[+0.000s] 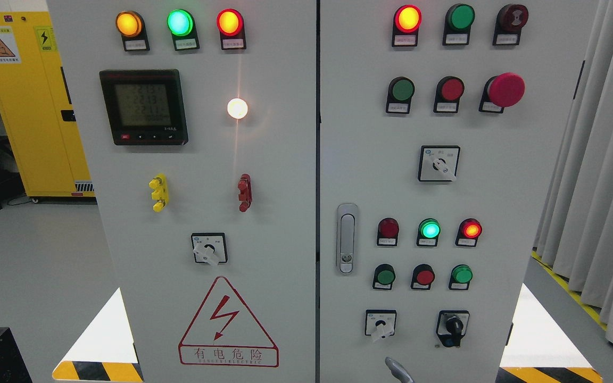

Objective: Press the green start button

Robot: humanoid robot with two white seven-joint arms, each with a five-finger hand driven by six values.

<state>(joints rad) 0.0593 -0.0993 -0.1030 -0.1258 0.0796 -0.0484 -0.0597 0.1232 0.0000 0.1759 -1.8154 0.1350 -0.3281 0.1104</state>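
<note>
The grey control cabinet fills the head view. On its right door, a green push button [403, 89] sits in the upper row, left of a red button [452, 89] and a red mushroom stop button [505, 90]. Lower down are two more green buttons [386, 276] [462, 274] with a red one [424, 276] between them. The labels are too small to read. A grey fingertip of my right hand [398, 370] pokes in at the bottom edge, below the lower buttons and touching nothing. The rest of that hand is out of view.
Lit lamps [429, 229] sit above the lower buttons. Rotary switches [380, 323] [452, 325] sit below them, and a door handle [346, 238] to their left. The left door has a meter [143, 107] and a warning sign [228, 324]. A yellow cabinet [35, 106] stands far left and curtains [599, 159] hang right.
</note>
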